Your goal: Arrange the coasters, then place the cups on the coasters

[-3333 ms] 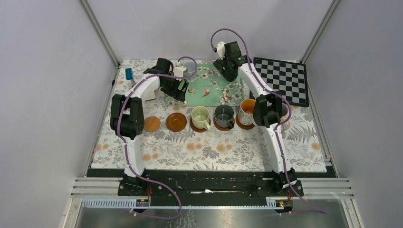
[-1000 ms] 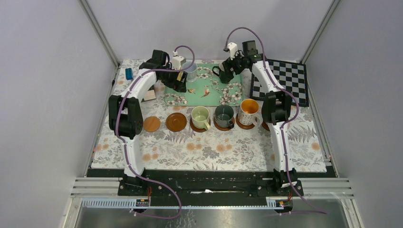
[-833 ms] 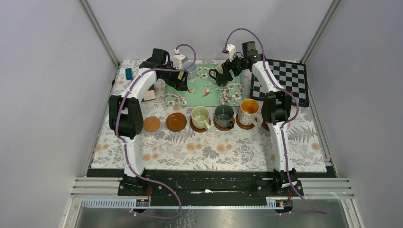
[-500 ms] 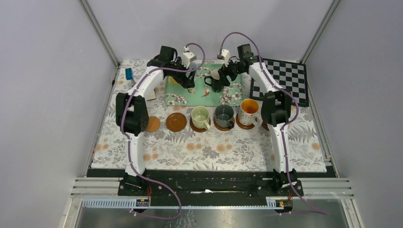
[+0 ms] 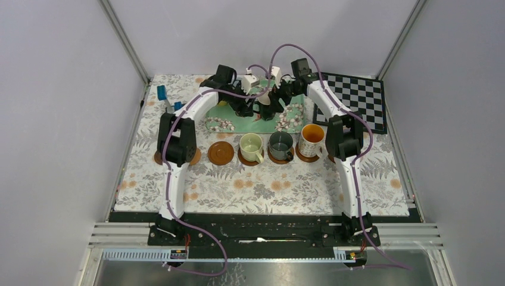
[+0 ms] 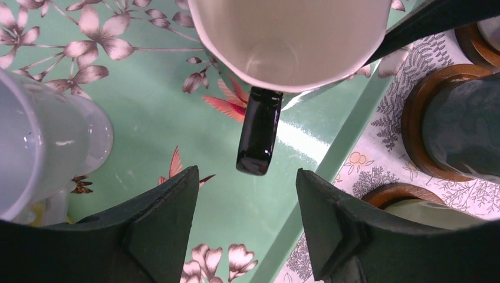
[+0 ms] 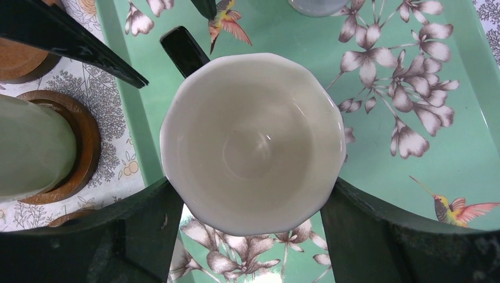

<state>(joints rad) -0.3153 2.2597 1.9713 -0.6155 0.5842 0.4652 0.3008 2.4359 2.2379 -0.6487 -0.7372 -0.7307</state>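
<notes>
Pale blue ceramic comes first: a cup [image 6: 35, 153] stands on the green floral tray [image 5: 286, 119] at the middle of the counter's far edge, just beside the left hand [image 6: 246, 177]. That hand is spread with nothing between its fingers, and it is aimed at the black handle [image 6: 258, 138] of the black mug with the white inside [image 7: 253, 141]. The handle tip sits just ahead of the fingertips. The right hand [image 7: 252, 188] pinches this mug by its round walls above the tray's near edge.

Nearer, across the counter's middle, run an empty coaster [image 5: 221, 153], a pale green mug [image 5: 251, 145], a dark green mug [image 5: 280, 143] and a floral mug [image 5: 310, 138], each mug on its own coaster.

Both hands are crowded around one mug, and that looks like the main risk. A left finger that strikes the handle instead of straddling it could twist the glazed mug in the right hand's grip. If the right hand lets go too early, the mug would drop onto the tray. The left hand could also knock the blue cup beside it.
</notes>
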